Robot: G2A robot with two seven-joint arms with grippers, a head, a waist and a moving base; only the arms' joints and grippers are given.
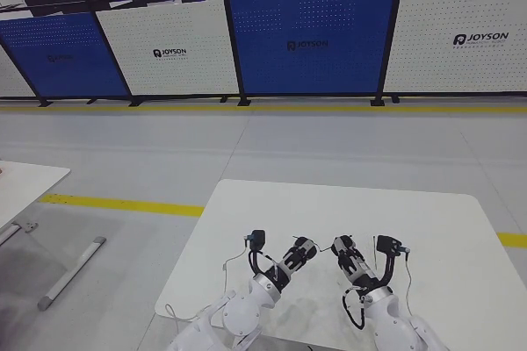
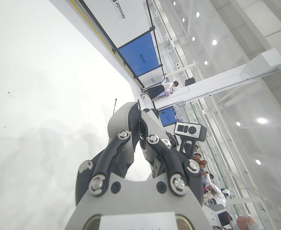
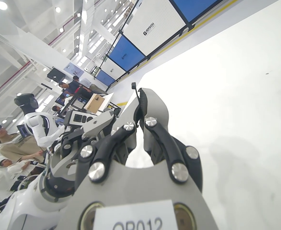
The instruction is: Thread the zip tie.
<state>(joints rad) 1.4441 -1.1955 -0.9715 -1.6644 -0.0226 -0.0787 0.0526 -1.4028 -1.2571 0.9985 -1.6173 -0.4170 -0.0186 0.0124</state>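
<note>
Threading well probably means easing the left gripper (image 2: 138, 111), closed with the zip tie's (image 2: 115, 106) thin tail jutting past it, slowly and squarely toward the head (image 3: 133, 86) sticking out of the clamped right gripper (image 3: 140, 96) above the white table (image 1: 351, 211).

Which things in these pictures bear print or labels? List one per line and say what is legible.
Logo and one word: on each partition panel.
Paper label, letters and digits cut by the edge: on the right wrist mount.
Paper label on the left wrist mount: print barely in frame, unreadable.
Zip tie: none.
</note>
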